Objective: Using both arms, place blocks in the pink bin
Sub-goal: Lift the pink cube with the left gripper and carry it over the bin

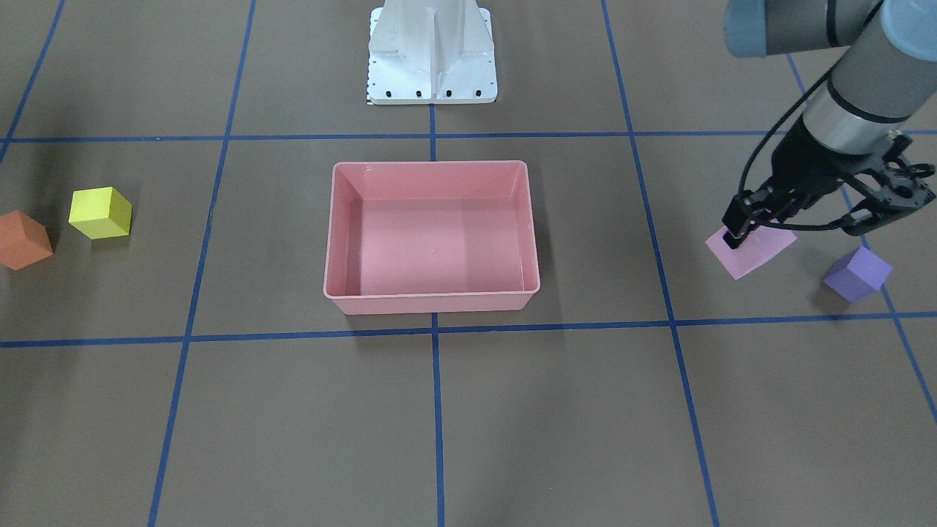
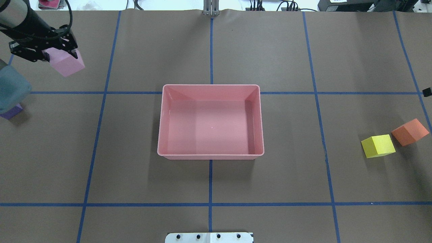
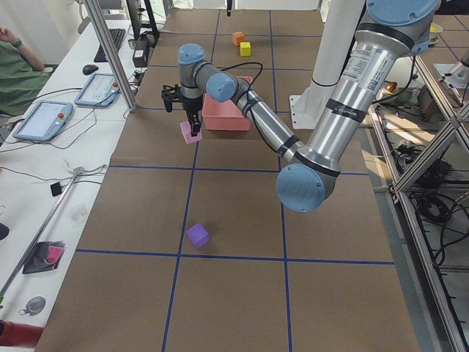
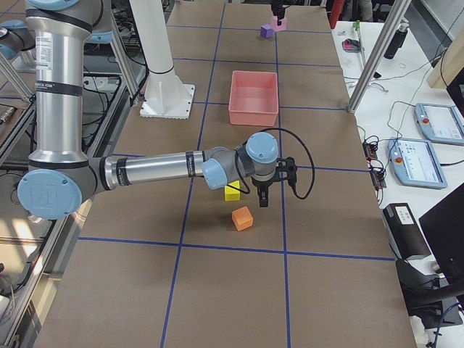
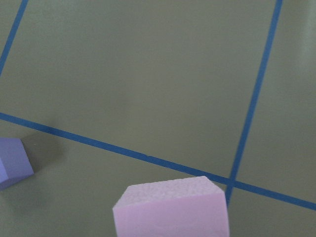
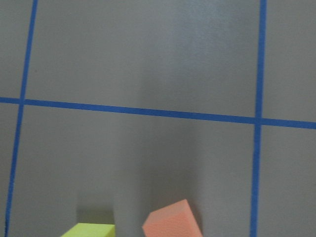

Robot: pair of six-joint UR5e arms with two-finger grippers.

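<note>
**Pink block's gripped, bin is off to the robot's right**

The light pink block (image 1: pixel 761 252) is pinched in the left gripper (image 1: pixel 738 238) at the table's left end, and it looks well off the surface. The pink bin (image 1: pixel 432 302) sits empty at table centre, well apart, so I'd guess a sideways carry toward the robot's right. The purple block (image 1: pixel 858 274) is just beside. Yellow block (image 1: pixel 101 212) and orange block (image 1: pixel 23 240) lie by the right gripper (image 4: pixel 264 197) — it's wide open.
</note>
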